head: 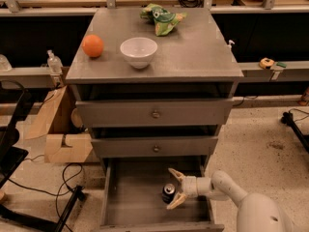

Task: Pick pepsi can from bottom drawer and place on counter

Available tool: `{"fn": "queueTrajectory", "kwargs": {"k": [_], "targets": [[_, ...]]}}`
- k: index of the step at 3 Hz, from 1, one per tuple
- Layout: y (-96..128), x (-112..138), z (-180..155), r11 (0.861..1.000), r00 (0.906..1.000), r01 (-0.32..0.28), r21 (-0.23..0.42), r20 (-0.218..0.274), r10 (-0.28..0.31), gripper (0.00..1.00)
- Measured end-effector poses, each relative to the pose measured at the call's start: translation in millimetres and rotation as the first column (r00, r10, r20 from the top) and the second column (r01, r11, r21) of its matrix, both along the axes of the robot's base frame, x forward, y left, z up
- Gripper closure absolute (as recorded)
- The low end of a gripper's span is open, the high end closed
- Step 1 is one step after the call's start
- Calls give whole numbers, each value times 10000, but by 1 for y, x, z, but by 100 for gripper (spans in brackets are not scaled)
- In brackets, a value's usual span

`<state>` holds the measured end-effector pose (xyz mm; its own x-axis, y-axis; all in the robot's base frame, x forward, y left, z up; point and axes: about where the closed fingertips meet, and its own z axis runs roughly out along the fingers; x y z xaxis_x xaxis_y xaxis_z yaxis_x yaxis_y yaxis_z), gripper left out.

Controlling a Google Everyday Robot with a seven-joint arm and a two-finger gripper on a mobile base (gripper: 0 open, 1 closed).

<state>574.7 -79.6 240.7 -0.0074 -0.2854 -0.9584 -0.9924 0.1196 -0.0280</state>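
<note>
The pepsi can [168, 192] stands upright in the open bottom drawer [130, 202], right of its middle; its silver top shows. My gripper [175, 188] reaches in from the lower right, low inside the drawer, with its two pale fingers [175, 174] spread apart on either side of the can's right flank. The fingers are open and hold nothing. The counter [193, 52] is the grey cabinet top above.
On the counter sit an orange [92, 46], a white bowl [138, 51] and a green chip bag [162, 19]. Two shut upper drawers with knobs [155, 113] overhang the bottom drawer. A cardboard box [60, 129] and cables lie left of the cabinet.
</note>
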Motion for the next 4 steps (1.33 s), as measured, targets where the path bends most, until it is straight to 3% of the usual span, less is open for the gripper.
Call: {"fn": "queueTrajectory", "kwargs": {"k": [1, 3, 4], "targets": [[-4, 7, -26, 9987, 9999, 17, -513, -155, -25, 0], [5, -3, -67, 9985, 9971, 119, -532, -748, -159, 42], [7, -4, -68, 9986, 9970, 82, -514, -767, -121, 65]]}}
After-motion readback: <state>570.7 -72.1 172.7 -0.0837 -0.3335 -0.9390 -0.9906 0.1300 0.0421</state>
